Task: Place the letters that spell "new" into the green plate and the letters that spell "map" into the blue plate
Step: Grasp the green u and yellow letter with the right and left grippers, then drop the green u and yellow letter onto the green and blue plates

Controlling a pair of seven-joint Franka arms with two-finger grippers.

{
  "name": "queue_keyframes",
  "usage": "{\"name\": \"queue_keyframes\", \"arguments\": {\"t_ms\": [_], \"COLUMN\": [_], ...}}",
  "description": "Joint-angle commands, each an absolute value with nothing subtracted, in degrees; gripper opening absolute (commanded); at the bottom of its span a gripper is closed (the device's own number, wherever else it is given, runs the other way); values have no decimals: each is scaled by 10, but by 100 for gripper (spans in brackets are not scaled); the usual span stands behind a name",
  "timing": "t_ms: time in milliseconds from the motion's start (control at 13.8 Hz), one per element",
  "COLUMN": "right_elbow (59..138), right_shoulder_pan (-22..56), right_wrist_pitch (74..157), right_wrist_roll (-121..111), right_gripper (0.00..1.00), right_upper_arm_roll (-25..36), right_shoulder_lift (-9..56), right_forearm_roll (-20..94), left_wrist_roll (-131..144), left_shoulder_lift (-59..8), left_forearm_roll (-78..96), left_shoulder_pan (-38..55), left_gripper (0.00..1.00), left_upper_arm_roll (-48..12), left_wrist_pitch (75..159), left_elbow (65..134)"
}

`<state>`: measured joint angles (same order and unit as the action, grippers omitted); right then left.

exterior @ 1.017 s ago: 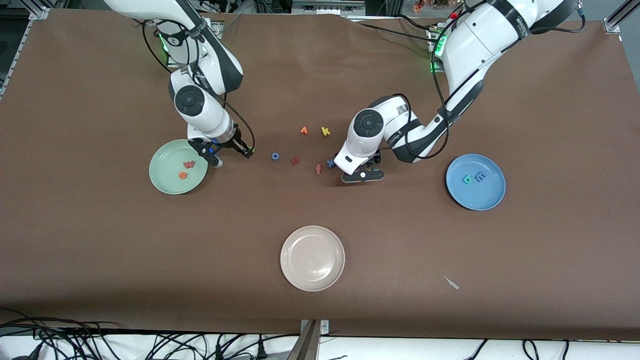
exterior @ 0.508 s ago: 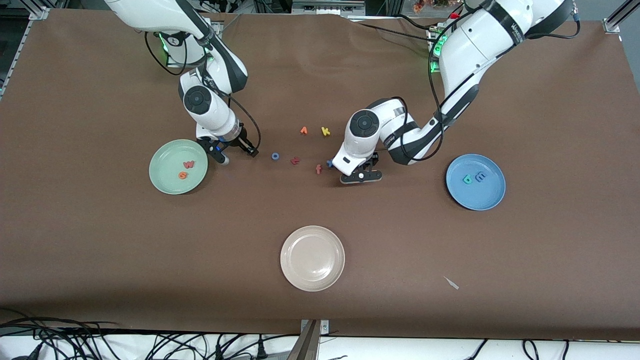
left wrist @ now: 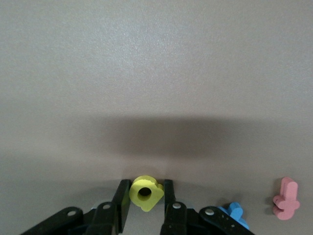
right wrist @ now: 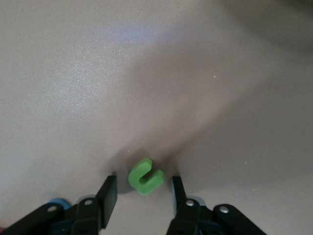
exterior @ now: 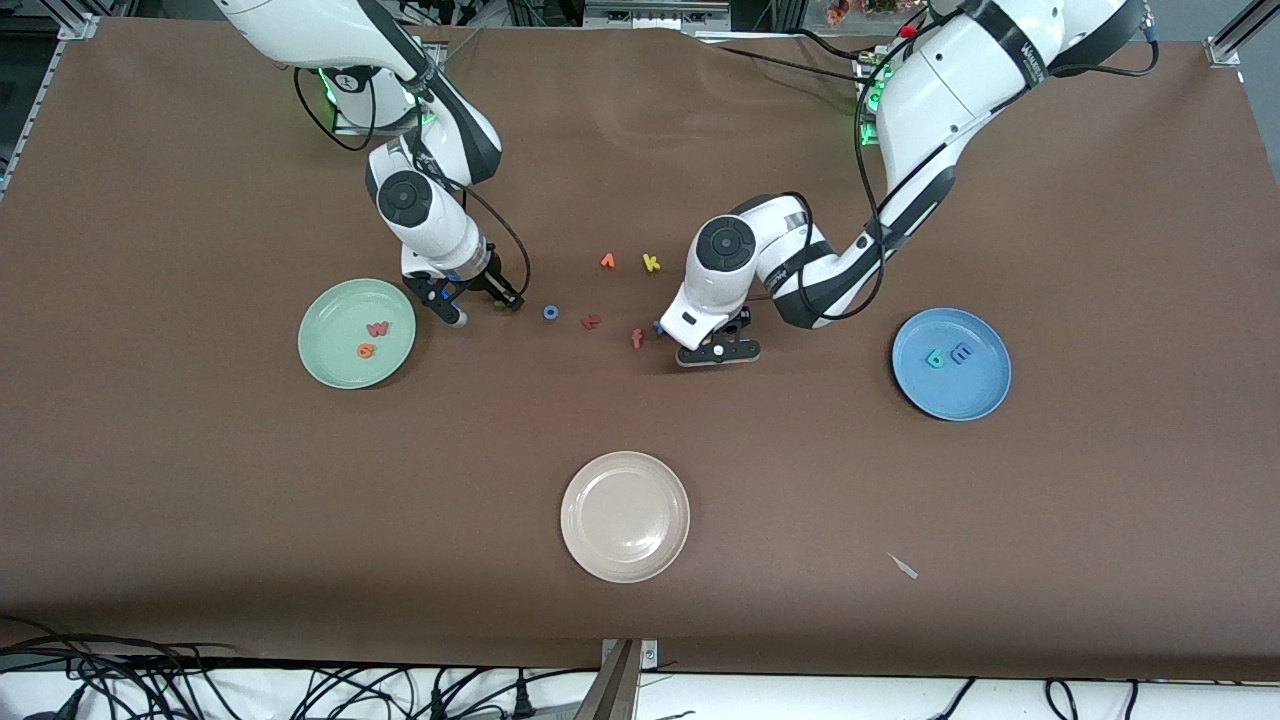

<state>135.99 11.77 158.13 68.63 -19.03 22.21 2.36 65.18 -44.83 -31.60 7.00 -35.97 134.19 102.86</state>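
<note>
The left hand is down at the middle of the surface with its fingers pressed against both sides of the yellow "p". It grips the letter by its flat edges, a narrow hold that suits so small a foam piece. The blue "x" and salmon "f" lie just beside it, untouched, since neither belongs to a word.

The right hand is low near the green plate, its fingers apart and straddling the green "n" with a gap on each side. It looks ready to close.

The "w" and "e" already lie in the green plate. The "a" and "m" lie in the blue plate, toward the left arm's end. Each arm works the letter for the plate at its own end, so one letter per word appears left.
</note>
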Motion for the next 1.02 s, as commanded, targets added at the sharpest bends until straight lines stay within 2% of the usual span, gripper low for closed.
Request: {"name": "queue_keyframes", "arguments": {"t_ms": [0, 145, 291, 508, 654, 944], "right_elbow": [1369, 1368, 1369, 1375, 1377, 1385], "right_shoulder_pan": [120, 120, 120, 120, 120, 120], "right_wrist_pitch": [1595, 1595, 1595, 1596, 1600, 1615], "right_wrist_roll": [693, 690, 690, 688, 688, 688], "right_gripper": [48, 54, 53, 47, 43, 38], "right_upper_arm_roll": [-192, -191, -190, -185, -183, -181], "right_shoulder_lift": [222, 221, 221, 221, 221, 221], "right_forearm_roll": [18, 18, 14, 3, -2, -3], "left_wrist_roll": [651, 593, 488, 318, 204, -21], "left_shoulder_lift": [-448, -439, -432, -425, -425, -428], "left_forearm_roll": [-337, -325, -296, -284, -285, -297], "left_shoulder_pan": [65, 37, -29, -127, -165, -252], "left_gripper": [18, 18, 18, 19, 19, 22], "left_upper_arm_roll": [-353, -359, -391, -429, -429, -417], "left_wrist_pitch": [1316, 1248, 1189, 1074, 1020, 982], "left_elbow": [1023, 1014, 1004, 977, 958, 948]}}
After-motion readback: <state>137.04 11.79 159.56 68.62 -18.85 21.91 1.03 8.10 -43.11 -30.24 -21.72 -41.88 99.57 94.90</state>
